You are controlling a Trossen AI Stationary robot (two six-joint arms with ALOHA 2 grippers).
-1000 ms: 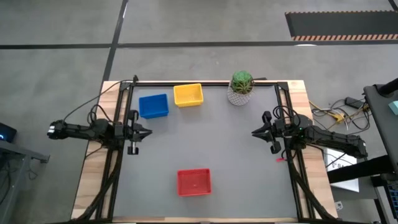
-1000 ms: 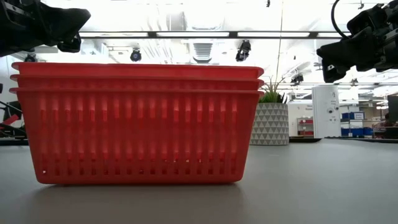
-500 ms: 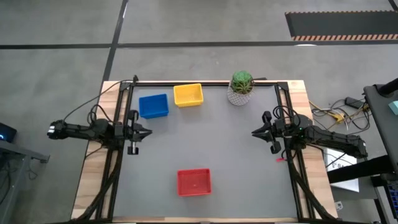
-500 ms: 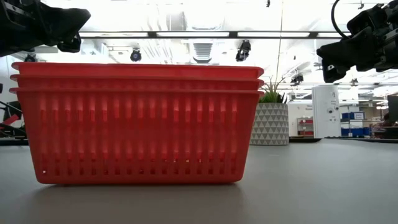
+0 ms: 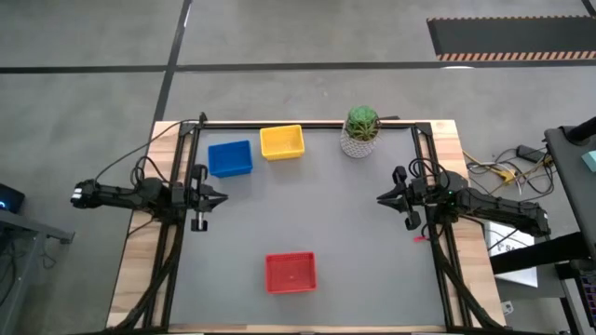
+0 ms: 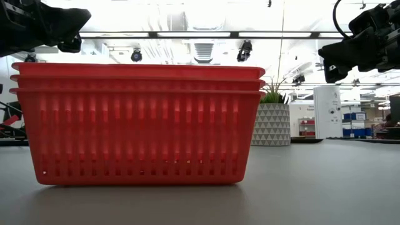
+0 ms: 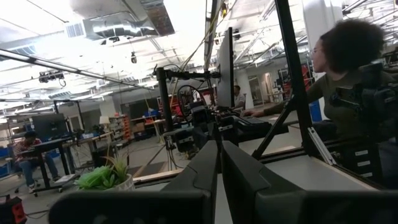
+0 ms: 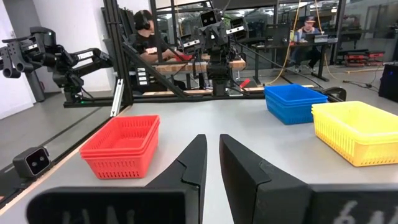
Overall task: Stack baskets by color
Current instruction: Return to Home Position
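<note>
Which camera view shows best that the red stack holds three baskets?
The low view: the red stack fills it side-on, with three rims one above another. The high view shows only its top; the right wrist view shows it angled; the left wrist view misses it.

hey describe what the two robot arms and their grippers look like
Both arms are dark, nearly black, slim and jointed, with black cables trailing along them. The left gripper and right gripper each end in two tapered, wedge-shaped black fingers. A small light-coloured cylindrical part sits beside the left wrist, and a red mark shows near the right arm.
</note>
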